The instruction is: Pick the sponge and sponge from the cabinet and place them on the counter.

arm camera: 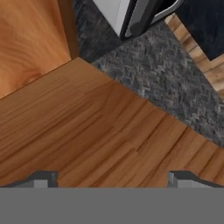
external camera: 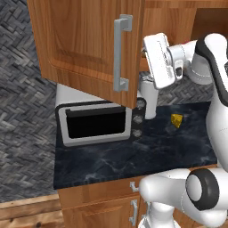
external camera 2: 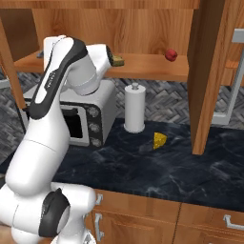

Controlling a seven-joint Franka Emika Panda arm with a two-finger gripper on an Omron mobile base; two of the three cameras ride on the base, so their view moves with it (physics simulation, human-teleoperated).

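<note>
The cabinet [external camera 2: 143, 28] stands open, its door [external camera: 89, 44] swung out to the left. On its wooden inner shelf [external camera 2: 147, 66] one small olive-yellow sponge [external camera 2: 117, 60] peeks out just right of my wrist; the arm hides part of it. My white hand [external camera: 159, 58] is in front of the cabinet at shelf height, behind the door's edge. In the hand view my gripper [arm camera: 113, 180] is open, its fingertips [arm camera: 42, 178] wide apart facing the door's inner side with nothing between them. The black-blue marbled counter [external camera 2: 157, 167] lies below.
A small round red fruit [external camera 2: 170, 55] sits on the shelf to the right. On the counter stand a microwave [external camera: 95, 122], a white paper-towel roll [external camera 2: 135, 109] and a yellow cheese wedge [external camera 2: 159, 140]. The right cabinet door [external camera 2: 209, 71] hangs open over the counter.
</note>
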